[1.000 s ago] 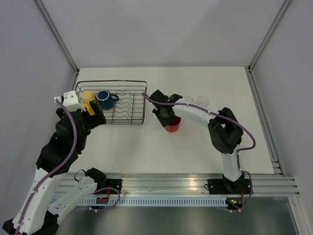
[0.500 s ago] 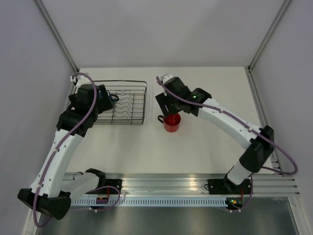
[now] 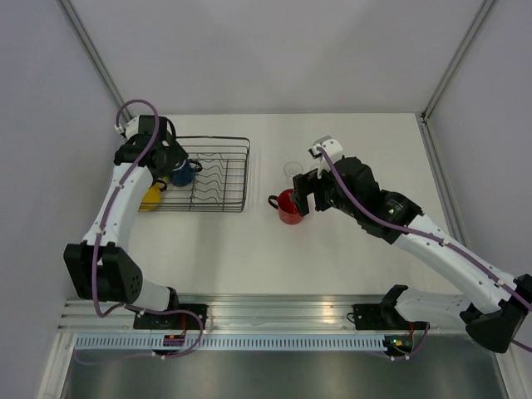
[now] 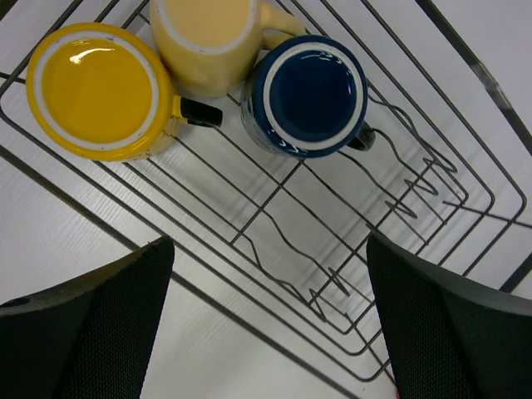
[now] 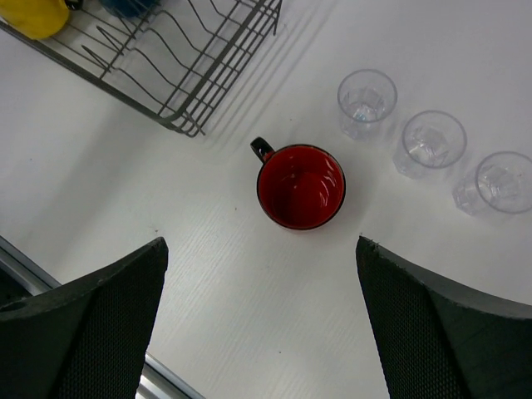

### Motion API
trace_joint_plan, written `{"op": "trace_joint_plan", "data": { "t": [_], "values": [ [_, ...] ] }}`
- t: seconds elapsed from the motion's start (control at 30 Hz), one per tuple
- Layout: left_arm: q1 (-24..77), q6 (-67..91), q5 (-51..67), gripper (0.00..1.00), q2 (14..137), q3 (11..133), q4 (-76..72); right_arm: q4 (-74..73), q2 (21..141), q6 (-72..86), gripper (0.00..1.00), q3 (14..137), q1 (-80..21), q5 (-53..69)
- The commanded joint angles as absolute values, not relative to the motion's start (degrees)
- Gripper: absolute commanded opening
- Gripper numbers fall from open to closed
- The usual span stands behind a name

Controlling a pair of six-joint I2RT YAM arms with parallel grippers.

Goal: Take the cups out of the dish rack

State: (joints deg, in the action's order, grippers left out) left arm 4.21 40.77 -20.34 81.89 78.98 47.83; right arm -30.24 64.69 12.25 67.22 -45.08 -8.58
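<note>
My right end effector has just released and risen, jaws wide and empty, leaving the red mug upright on the surface beside the dish rack, where three mugs remain.

Red mug, blue mug, yellow mug, seemingly black rack

robot lab test cell: bare white table, aluminium rail (plain grey walls).

Three mugs sit in the rack; a fourth mug stands beside tumblers.
</note>
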Motion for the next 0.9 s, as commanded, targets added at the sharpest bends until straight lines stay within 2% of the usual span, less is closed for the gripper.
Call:
{"op": "trace_joint_plan", "data": {
  "t": [0.0,0.4,0.87],
  "values": [
    [1.76,48.33,-18.63,1.0,88.3,84.1,46.41,-24.53,61.97,14.06,0.98,63.91,-44.82,-5.99],
    [0.09,52.21,-17.04,1.0,104.57,95.52,46.23,-22.59,60.21,13.01,0.98,59.33,-44.82,-4.83],
    [0.18,51.77,-19.33,1.0,113.99,101.33,49.57,-21.8,61.08,12.66,0.98,59.06,-44.91,-4.57]
  ]
}}
